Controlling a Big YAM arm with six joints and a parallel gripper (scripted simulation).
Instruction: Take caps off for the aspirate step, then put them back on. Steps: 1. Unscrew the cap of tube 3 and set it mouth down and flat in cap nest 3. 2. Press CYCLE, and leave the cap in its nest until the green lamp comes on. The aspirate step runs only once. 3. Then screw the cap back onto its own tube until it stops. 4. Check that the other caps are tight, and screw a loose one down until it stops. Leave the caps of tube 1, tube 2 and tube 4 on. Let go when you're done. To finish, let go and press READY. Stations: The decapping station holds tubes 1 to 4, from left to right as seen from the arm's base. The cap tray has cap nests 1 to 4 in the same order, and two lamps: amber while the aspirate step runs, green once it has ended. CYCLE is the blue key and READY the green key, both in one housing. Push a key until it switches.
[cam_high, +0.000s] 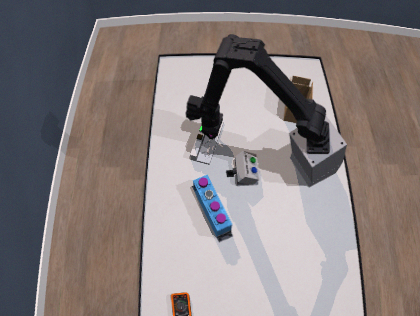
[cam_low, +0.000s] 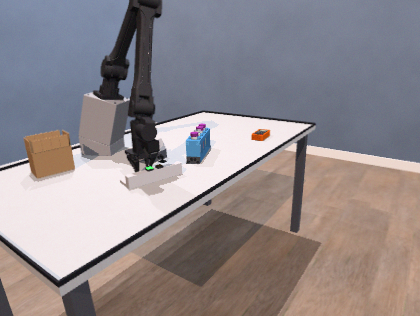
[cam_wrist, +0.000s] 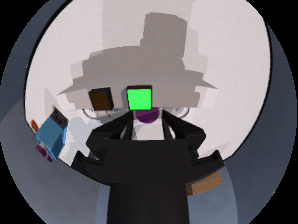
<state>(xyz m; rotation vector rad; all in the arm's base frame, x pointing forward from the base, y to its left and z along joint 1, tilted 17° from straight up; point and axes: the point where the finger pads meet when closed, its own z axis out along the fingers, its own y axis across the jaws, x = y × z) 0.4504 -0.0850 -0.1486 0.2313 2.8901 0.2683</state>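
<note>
Gripper poised over the cap tray, green lamp lit

At centre frame the gripper (cam_high: 210, 136) hangs low above the cap tray (cam_high: 202, 154), fingers half apart around the purple cap (cam_wrist: 148, 116) in its nest, not clamped. The green lamp (cam_wrist: 139, 98) glows. Below, the blue decapping station (cam_high: 213, 209) shows one uncapped tube (cam_high: 209, 194).

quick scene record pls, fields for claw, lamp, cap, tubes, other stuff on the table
claw: open, low over the cap tray, holding nothing
lamp: green lamp lit
cap: purple cap in the tray, just below the lamp, between the claw's fingers
tubes: blue station; three purple caps on, one tube open
keys: housing, untouched by the claw
other: cardboard box, orange device
</note>
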